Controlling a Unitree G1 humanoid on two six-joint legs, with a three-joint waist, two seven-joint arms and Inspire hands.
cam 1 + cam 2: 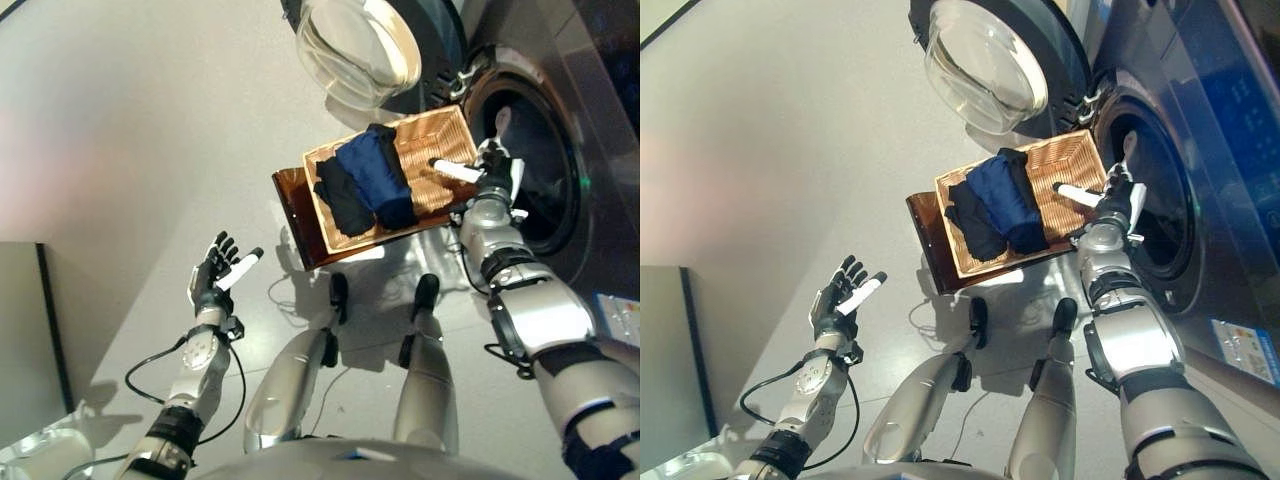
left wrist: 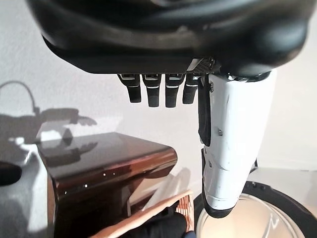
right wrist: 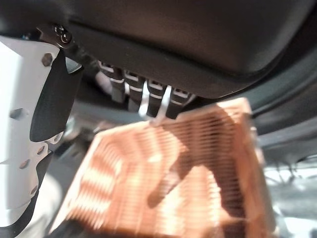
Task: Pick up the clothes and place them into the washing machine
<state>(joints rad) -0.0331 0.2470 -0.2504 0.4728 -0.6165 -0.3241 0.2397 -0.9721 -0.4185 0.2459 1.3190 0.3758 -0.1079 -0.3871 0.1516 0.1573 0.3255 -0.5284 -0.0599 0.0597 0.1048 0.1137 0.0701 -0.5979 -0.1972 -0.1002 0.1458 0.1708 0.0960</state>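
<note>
- Washing machine (image 1: pixel 1180 120): front-loader, dark grey casing, standing at the right of the scene. Round drum opening (image 1: pixel 1155 200) dark inside.
- Washer door (image 1: pixel 985 65): round, clear bowl-shaped glass in a dark ring, swung wide open to the left of the drum opening.
- Floor (image 1: pixel 150 120): pale grey, glossy.
- Stand (image 1: pixel 298 215): dark brown and glossy, set just in front of the drum opening, carrying the basket.
- Wicker basket (image 1: pixel 445 150): rectangular, light tan weave, resting on the stand; its right half is bare weave.
- Clothes: a navy blue garment (image 1: pixel 375 170) and a black garment (image 1: pixel 342 200) touching it, both lying in the left half of the basket (neither hand has hold of them).
- Right hand (image 1: pixel 487 170): over the basket's right edge, near the drum opening; thumb in white cover stretched out over the weave, fingers extended, grasping nothing.
- Left hand (image 1: pixel 212 275): well apart from the basket, above the floor at lower left; fingers released and spread, empty.
</note>
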